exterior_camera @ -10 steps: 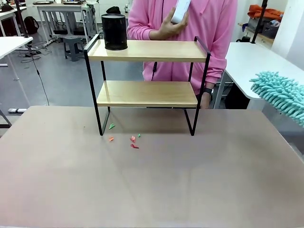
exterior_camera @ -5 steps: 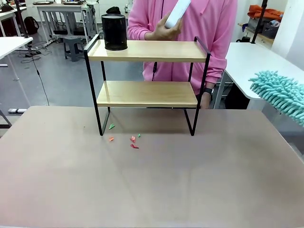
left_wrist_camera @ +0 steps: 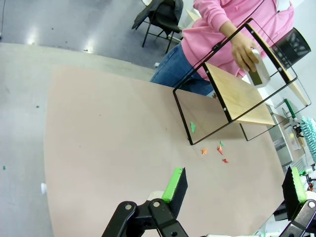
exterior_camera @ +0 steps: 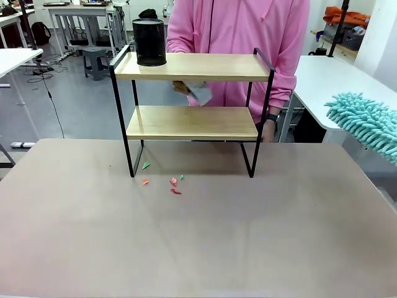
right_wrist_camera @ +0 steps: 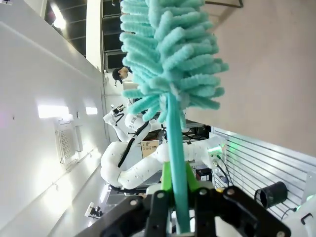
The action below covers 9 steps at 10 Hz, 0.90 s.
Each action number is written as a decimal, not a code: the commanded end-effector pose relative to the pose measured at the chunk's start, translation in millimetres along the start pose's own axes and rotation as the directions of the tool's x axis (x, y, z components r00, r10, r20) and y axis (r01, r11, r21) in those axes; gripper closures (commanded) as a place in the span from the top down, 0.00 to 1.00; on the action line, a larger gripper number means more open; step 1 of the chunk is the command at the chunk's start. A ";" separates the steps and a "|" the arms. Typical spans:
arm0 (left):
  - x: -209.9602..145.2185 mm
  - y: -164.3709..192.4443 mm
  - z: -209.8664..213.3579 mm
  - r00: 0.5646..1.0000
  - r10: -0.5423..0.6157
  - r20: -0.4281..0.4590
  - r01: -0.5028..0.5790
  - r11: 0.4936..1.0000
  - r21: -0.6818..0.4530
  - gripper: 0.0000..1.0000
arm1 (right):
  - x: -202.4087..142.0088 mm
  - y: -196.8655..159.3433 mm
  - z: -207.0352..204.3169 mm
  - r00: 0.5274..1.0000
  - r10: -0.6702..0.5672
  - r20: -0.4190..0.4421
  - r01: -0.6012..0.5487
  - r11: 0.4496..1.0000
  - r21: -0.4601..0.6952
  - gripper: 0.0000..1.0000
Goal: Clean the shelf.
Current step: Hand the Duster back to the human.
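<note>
The shelf point(exterior_camera: 192, 66) stands mid-table, two light boards on a black frame, and appears tilted in the left wrist view point(left_wrist_camera: 239, 96). A black mesh cup point(exterior_camera: 149, 41) sits on its top board. Behind it, a person in pink holds a white bottle point(exterior_camera: 198, 93) in one hand point(left_wrist_camera: 242, 47) between the boards. My left gripper point(left_wrist_camera: 234, 190) hangs open above the table, well short of the shelf. My right gripper point(right_wrist_camera: 177, 202) is shut on the handle of a teal fluffy duster point(right_wrist_camera: 168, 59), whose head shows at the front view's right edge point(exterior_camera: 366, 124).
Small red and green paper scraps point(exterior_camera: 173, 183) lie on the brown table point(exterior_camera: 198, 248) just in front of the shelf's legs, also seen as scraps point(left_wrist_camera: 217, 150) from the left wrist. White desks point(exterior_camera: 335, 74) stand to the right and far left.
The person's hand brought the white bottle down from above the top board to the gap between the two boards. The duster and shelf have not moved.
</note>
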State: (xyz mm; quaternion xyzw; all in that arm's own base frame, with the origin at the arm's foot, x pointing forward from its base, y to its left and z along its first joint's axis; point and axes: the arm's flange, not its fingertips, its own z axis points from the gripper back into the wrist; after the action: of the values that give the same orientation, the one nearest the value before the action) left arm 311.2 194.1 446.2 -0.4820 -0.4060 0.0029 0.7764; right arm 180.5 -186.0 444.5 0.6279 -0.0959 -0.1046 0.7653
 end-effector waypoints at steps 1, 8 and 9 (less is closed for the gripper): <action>-0.1 0.4 -2.1 1.000 -0.023 0.020 0.024 1.000 -0.017 1.00 | -2.3 1.2 0.7 1.000 0.021 -0.005 -0.021 1.000 0.014 0.11; 2.8 -115.1 -128.2 0.891 -0.265 -0.369 0.091 0.901 -0.425 1.00 | -11.5 108.1 -19.0 0.911 0.297 -0.285 -0.306 0.952 0.015 0.11; -9.9 -136.0 -160.1 0.859 -0.275 -0.431 0.029 0.868 -0.496 1.00 | -28.5 123.8 -43.2 0.815 0.352 -0.460 -0.384 0.923 0.026 0.11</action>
State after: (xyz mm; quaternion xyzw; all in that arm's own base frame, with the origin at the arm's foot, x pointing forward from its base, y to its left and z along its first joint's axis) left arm 342.0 8.5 508.7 -0.5818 -0.2558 -0.2655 0.7250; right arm 172.1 -131.6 548.9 0.5959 -0.0652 0.0947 0.7948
